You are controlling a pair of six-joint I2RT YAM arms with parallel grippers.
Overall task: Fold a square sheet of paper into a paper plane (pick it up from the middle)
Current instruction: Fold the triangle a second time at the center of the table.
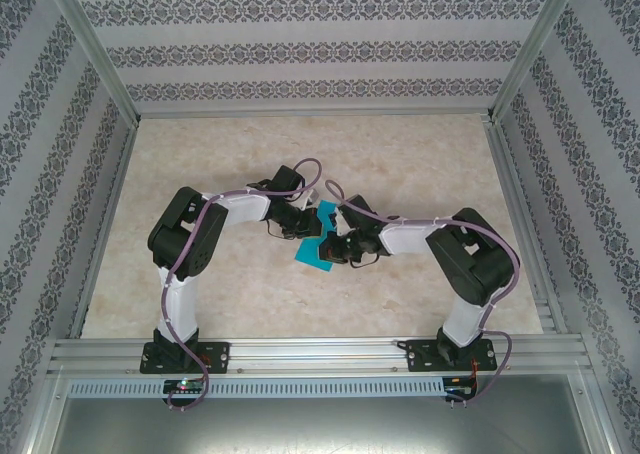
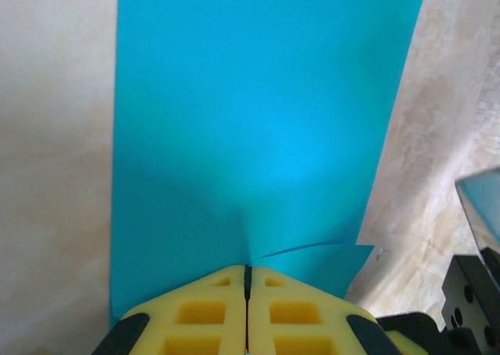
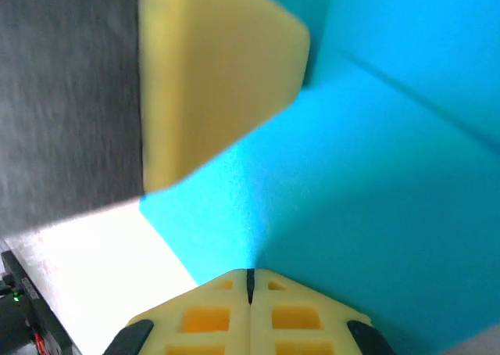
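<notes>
The left arm's yellow fingers (image 2: 207, 312) are pressed together, pinching an edge of the thin teal-blue square sheet of paper (image 2: 258, 120), which puckers into a crease at their seam. The right arm's yellow fingers (image 3: 207, 316) are likewise clamped on the sheet, with a fold running across it. The sheet sits between both wrists at the middle of the pale marbled tabletop (image 1: 420, 164).

paper (image 2: 258, 120) teal-blue | fingers (image 2: 205, 314) yellow | table (image 1: 400, 154) beige (marbled) | walls (image 1: 300, 49) floral-striped
</notes>
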